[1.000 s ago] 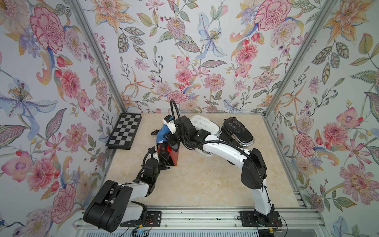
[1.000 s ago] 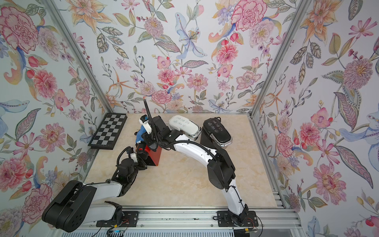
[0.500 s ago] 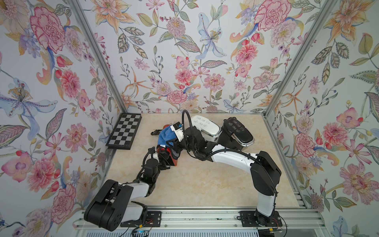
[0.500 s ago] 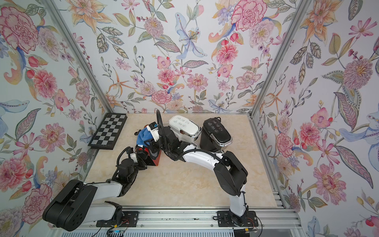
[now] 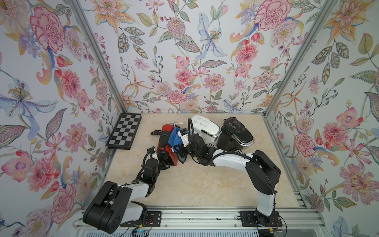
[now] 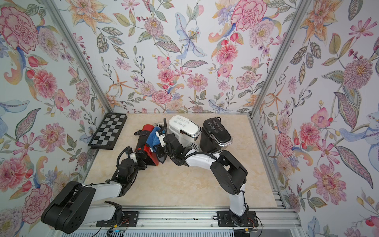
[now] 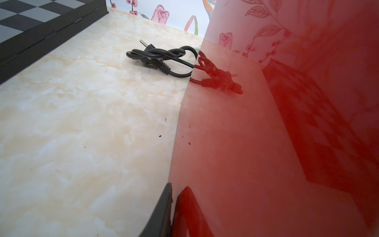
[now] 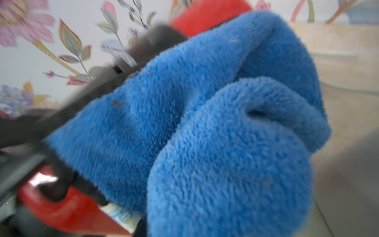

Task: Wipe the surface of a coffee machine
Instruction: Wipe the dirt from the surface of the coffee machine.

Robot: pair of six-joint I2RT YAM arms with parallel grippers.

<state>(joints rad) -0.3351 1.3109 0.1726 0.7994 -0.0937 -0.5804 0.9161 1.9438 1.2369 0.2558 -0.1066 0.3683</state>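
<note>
In both top views a red coffee machine (image 5: 166, 143) (image 6: 146, 143) with a black top stands left of the middle. A blue cloth (image 5: 175, 139) (image 6: 154, 137) lies over its right upper side, with my right gripper (image 5: 182, 140) (image 6: 161, 138) shut on it. The cloth (image 8: 205, 133) fills the right wrist view and hides the fingertips; red body (image 8: 67, 207) shows beneath. My left gripper (image 5: 161, 157) (image 6: 139, 157) is shut on the machine's front end. One black finger (image 7: 162, 211) lies against the glossy red side wall (image 7: 266, 143); the other is hidden.
A white coffee machine (image 5: 206, 128) and a black one (image 5: 235, 133) stand close to the right, behind my right arm. A folded chessboard (image 5: 125, 131) lies by the left wall. A black power cord (image 7: 162, 59) lies on the marble top behind the red machine.
My right gripper has dragged the blue cloth along the red machine's top, from its far end toward the front and right. The left arm has stayed put.
</note>
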